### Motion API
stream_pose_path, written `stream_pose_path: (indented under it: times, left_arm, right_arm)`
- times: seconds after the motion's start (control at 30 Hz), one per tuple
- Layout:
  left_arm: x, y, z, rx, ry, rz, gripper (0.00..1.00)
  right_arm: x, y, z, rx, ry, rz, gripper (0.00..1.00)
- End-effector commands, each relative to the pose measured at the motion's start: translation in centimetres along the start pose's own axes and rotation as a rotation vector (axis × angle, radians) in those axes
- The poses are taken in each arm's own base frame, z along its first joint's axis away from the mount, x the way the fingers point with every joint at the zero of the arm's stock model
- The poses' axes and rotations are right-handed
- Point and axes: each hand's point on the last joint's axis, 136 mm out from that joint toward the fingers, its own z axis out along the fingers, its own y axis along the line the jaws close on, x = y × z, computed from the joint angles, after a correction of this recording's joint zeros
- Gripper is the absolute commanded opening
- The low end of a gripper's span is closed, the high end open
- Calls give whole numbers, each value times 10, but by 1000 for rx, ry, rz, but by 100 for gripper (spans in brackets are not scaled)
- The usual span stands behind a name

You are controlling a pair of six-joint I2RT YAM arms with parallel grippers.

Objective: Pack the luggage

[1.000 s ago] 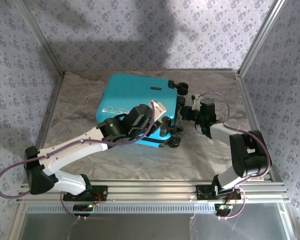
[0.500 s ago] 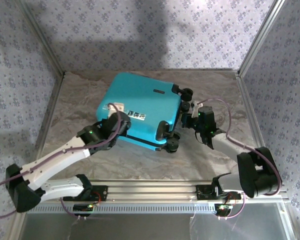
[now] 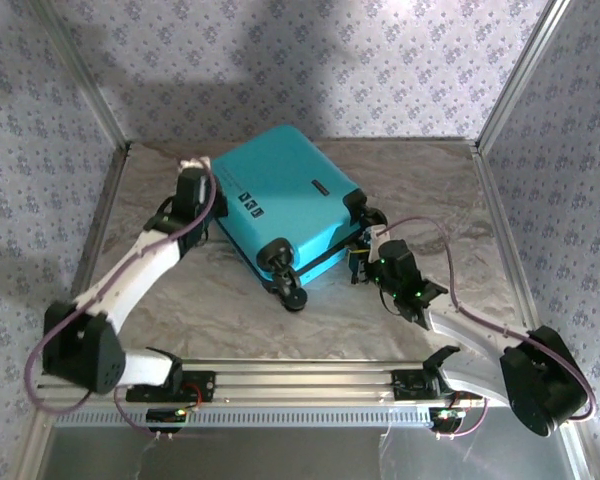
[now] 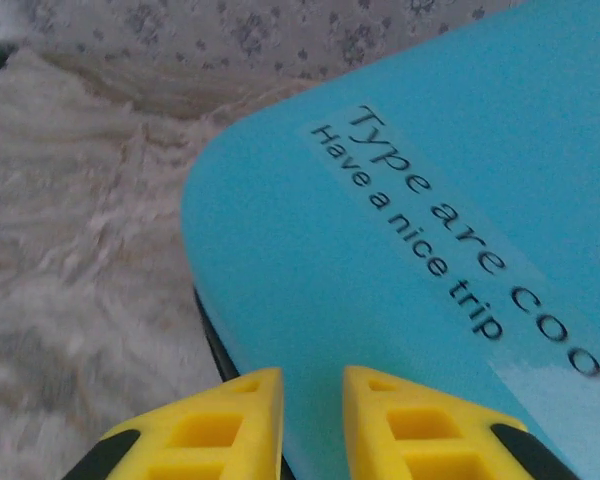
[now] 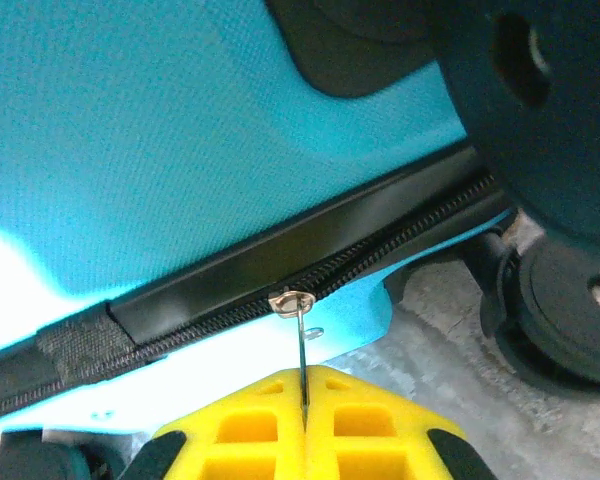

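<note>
The turquoise luggage lies closed and flat on the table, turned at an angle, wheels toward the right arm. My left gripper sits at its far-left corner. In the left wrist view its yellow fingers stand a narrow gap apart over the lettered shell, with nothing between them; the left gripper's jaws are open. My right gripper is at the luggage's near-right side, by the wheels. In the right wrist view it is shut on the thin metal zipper pull, which hangs from the slider on the black zipper band.
Black wheels stand just right of the zipper pull. Another wheel sticks out at the luggage's near corner. Patterned walls with metal posts close in the marbled table on three sides.
The luggage has turned. My left arm swung from its near side to its far-left corner, jaws narrowing. My right gripper followed it, still shut.
</note>
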Motion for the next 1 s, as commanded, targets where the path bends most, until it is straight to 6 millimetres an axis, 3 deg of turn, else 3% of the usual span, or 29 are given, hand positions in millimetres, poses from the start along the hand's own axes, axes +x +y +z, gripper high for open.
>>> stream_pose_path:
  times: [0.0, 0.1, 0.23, 0.4, 0.53, 0.73, 0.87, 0.97]
  left_arm:
    - [-12, -1, 29, 1, 56, 86, 21]
    - [-31, -11, 7, 19, 72, 90, 22]
    - [-27, -21, -49, 15, 51, 72, 41]
    - [16, -43, -112, 77, 80, 65, 62]
    - [57, -41, -148, 89, 115, 38, 66]
    - [117, -78, -160, 236, 229, -35, 69]
    - [129, -115, -167, 345, 243, -33, 70]
    - [132, -123, -165, 335, 257, -18, 72]
  right_arm:
    - [-3, -9, -3, 67, -28, -8, 0]
    - [-1, -11, 2, 71, -28, -33, 0]
    - [2, -8, 10, 52, -25, -72, 0]
    - [0, -4, 13, 38, -22, -98, 0]
    - [-2, -6, 10, 47, -21, -110, 0]
    - [-4, -6, 8, 47, -17, -112, 0]
    - [-3, -6, 6, 47, -18, -110, 0]
    - [-3, -6, 5, 48, -19, -111, 0]
